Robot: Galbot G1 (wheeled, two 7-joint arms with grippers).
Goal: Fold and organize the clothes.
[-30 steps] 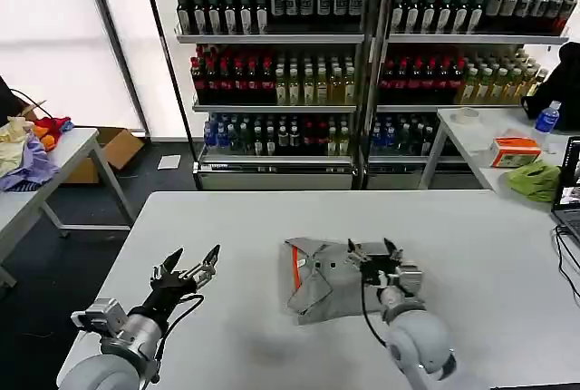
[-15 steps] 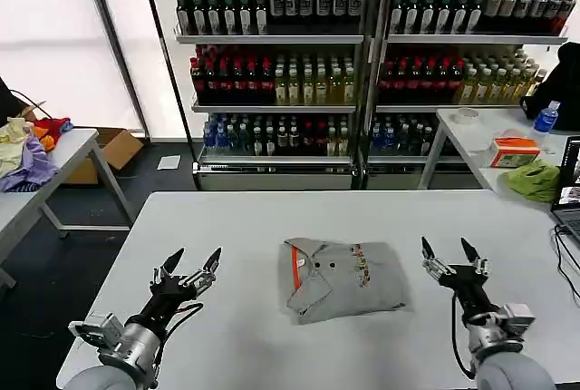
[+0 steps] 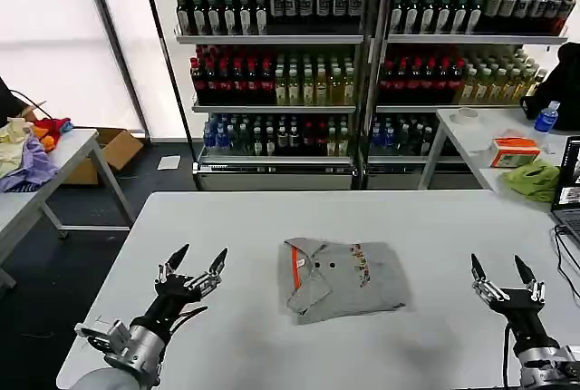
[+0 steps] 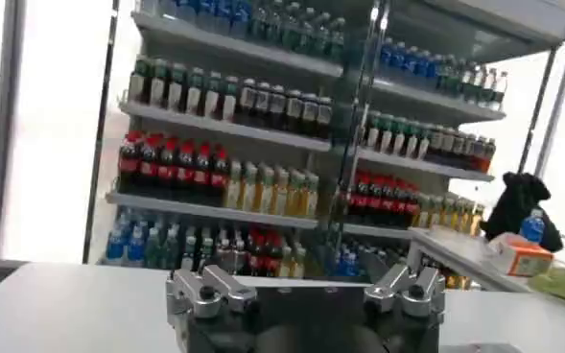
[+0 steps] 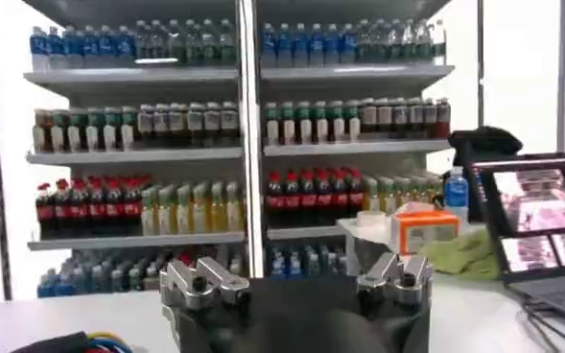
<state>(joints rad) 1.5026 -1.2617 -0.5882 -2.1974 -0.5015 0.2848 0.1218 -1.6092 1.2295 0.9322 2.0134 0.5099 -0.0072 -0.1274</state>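
1. While you look through the head view, note that the right gripper (image 3: 504,273) has pulled back off the folded shirt (image 3: 343,277) over the last second: it was on the cloth, then lifted clear, and now it hangs near the table's (image 3: 272,218) edge at about 4 o'clock from the bundle, well apart from it, with its 2 fingers spread and nothing between them.
2. Also in the head view, the left gripper (image 3: 193,261) sits at roughly 8 o'clock from the bundle, fingers spread and empty; it has barely shifted and reads as idle.
3. The shirt lies near the table's centre as 1 compact grey packet, collar and orange trim at its 9 o'clock side and a small colour print on top. Your fold looks finished, since both arms are clear of it.
4. Through the left wrist view, you see the left gripper's (image 4: 306,293) fingers apart, empty, facing the drink shelves (image 4: 263,134).
5. Through the right wrist view, the right gripper (image 5: 296,281) is likewise parted and empty, with shelves, a side table and a laptop (image 5: 536,211) beyond.
6. Your likely next job is placing or tidying the packet, not more folding.
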